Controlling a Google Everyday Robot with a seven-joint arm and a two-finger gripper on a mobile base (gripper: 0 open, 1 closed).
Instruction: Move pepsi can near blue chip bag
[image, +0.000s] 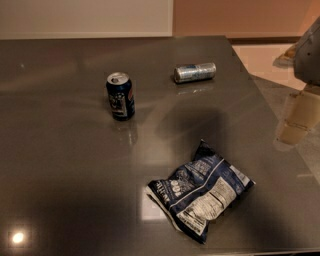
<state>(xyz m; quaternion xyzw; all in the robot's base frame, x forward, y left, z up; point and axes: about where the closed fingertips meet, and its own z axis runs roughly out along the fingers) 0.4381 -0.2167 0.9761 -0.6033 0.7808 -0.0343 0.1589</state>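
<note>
The pepsi can (120, 96) is dark blue with a silver top and stands upright on the dark grey table (60, 165), left of the middle. The blue chip bag (200, 197) is navy with white stripes and a white nutrition panel. It lies flat near the table's front, right of the middle. My gripper (296, 120) hangs at the right edge of the view, above the table's right edge. It is far to the right of the can and up and to the right of the bag. It holds nothing that I can see.
A slim silver-grey can (195, 72) lies on its side toward the back of the table, right of the pepsi can. The table's right edge runs diagonally under the gripper, with pale floor (265, 57) beyond it. A wall stands behind the table.
</note>
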